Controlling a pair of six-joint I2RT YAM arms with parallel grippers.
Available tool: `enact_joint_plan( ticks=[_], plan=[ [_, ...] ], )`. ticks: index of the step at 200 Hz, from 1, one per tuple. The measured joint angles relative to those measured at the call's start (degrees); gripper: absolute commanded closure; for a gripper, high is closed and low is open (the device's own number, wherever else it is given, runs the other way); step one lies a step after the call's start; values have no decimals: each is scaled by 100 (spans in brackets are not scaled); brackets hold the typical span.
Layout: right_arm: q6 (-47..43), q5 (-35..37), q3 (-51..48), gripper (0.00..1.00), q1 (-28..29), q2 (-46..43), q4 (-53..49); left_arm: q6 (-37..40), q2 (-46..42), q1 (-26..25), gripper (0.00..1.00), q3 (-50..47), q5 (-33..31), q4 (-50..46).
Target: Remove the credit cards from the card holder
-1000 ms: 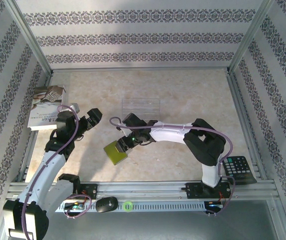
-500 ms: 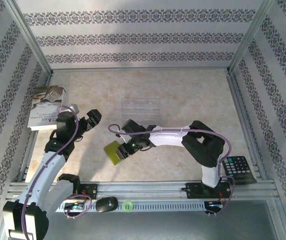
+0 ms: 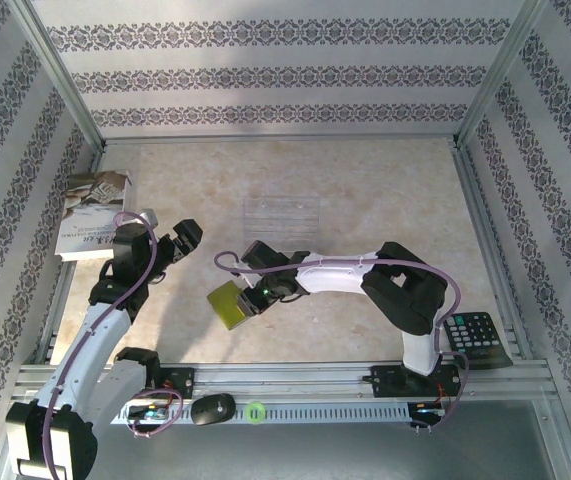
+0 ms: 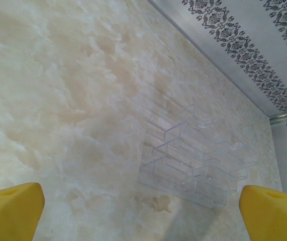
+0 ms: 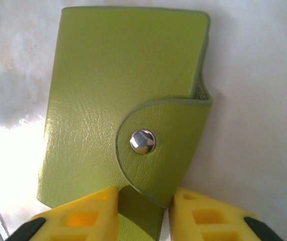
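The card holder (image 3: pixel 229 305) is a yellow-green folding wallet lying shut on the table left of centre. Its rounded flap (image 5: pixel 168 145) is fastened by a silver snap (image 5: pixel 142 141). The credit cards are hidden inside it. My right gripper (image 3: pixel 249 298) is low over its near edge. In the right wrist view its jaws (image 5: pixel 143 193) stand narrow on either side of the flap's lower corner. The right fingertip (image 5: pixel 203 211) touches the flap's edge. The left fingertip (image 5: pixel 88 211) lies over the wallet body, a shadowed gap away from the flap. My left gripper (image 3: pixel 170 232) hangs wide open and empty to the left.
A clear plastic organiser (image 3: pixel 281 212) (image 4: pixel 193 160) lies behind the holder. A white-grey book (image 3: pixel 90 212) leans at the left wall. A black calculator (image 3: pixel 477 338) sits at the right front, and a black mouse (image 3: pixel 212 408) on the front rail.
My right gripper has slid a little toward the front and down onto the card holder, and its jaws have narrowed around the flap. The left arm has stayed still.
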Motion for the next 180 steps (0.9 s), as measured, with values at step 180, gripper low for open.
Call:
enact_joint_plan(
  ticks=[180],
  plan=[
    [177, 190, -984, 100, -837, -1486, 763, -629, 485, -2, 11, -588, 1078, 1589]
  ],
)
